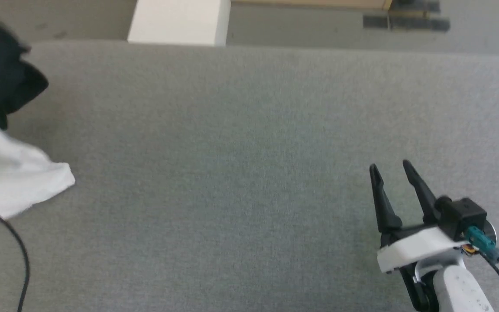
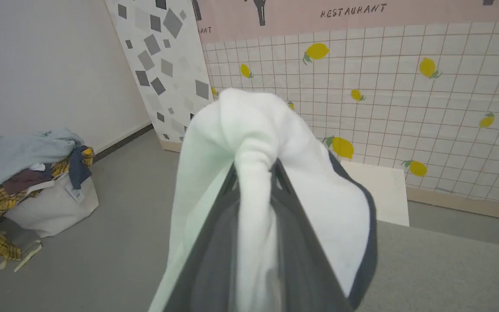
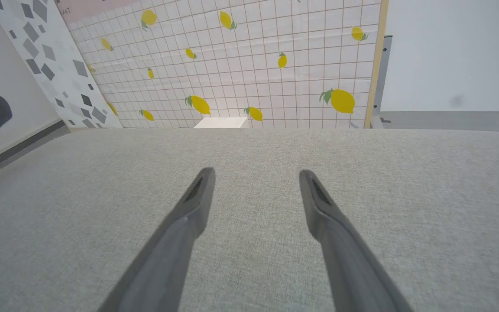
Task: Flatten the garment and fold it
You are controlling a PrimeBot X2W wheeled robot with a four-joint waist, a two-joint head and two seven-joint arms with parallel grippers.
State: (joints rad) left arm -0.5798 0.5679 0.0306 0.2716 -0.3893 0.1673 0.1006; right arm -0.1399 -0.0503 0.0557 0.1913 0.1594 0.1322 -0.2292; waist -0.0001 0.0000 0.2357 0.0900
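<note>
At the near right of the grey table (image 1: 249, 195), the right gripper (image 1: 389, 165) hovers low over the surface, its two dark fingers spread apart and holding nothing. Away at the left edge, the left gripper (image 2: 254, 167) is clenched on a bunched fold of the garment (image 2: 254, 125). White cloth is squeezed between its fingers and spills over them, with a black edge down one side. The shirt shows as a crumpled wad at the table's left, white body below and a black part above. One white corner reaches toward the middle, and whether it rests on the table or hangs just above it cannot be told. Beyond the far edge stands a white box (image 1: 180, 21). Farther off are a bag (image 2: 46, 203) heaped with other clothes and a wall (image 3: 275, 65) of lemon-print tiles. By the look of it the job is at its very start: the shirt appears to be on its way onto the table, with flattening and folding not yet begun. The next move calls for carrying the wad toward the middle, then for the free right gripper to take a second edge so the pair can draw the cloth out flat
</note>
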